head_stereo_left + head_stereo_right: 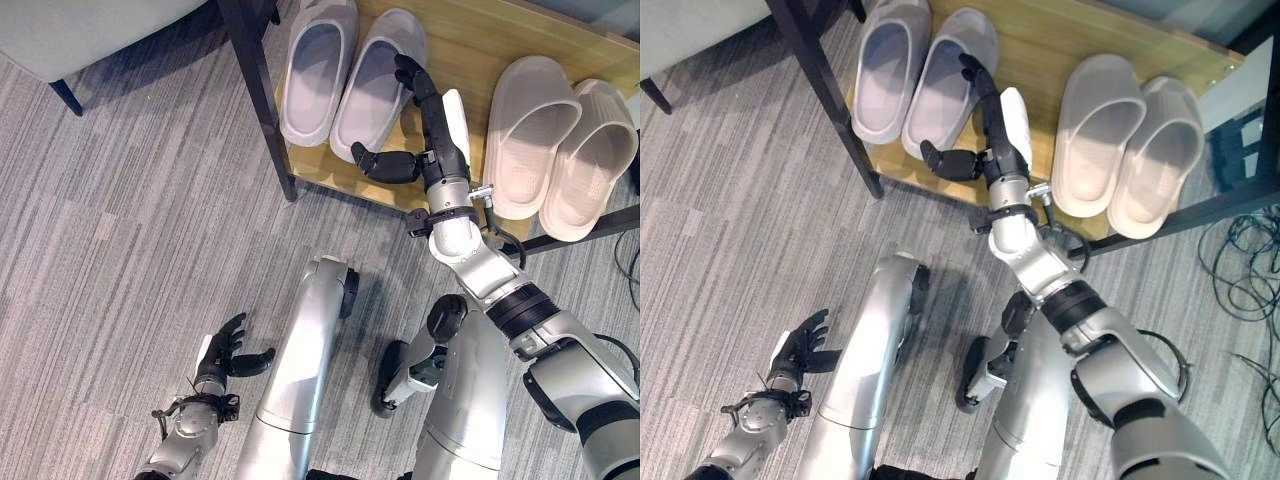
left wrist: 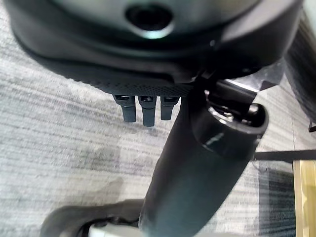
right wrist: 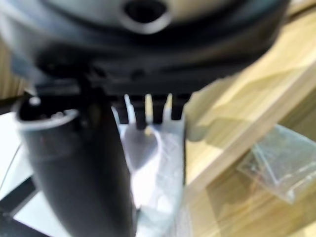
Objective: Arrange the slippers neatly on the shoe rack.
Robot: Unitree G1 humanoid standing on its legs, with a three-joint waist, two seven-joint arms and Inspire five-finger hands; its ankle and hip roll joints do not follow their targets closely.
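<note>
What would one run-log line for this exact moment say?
right hand: open, fingers on right lavender slipper | left hand: open, idle over carpet | beige pair: side by side on shoe rack

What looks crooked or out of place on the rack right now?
Nothing stands out. Both pairs of slippers lie side by side on the shoe rack, and the right hand rests open against the lavender pair.
</note>
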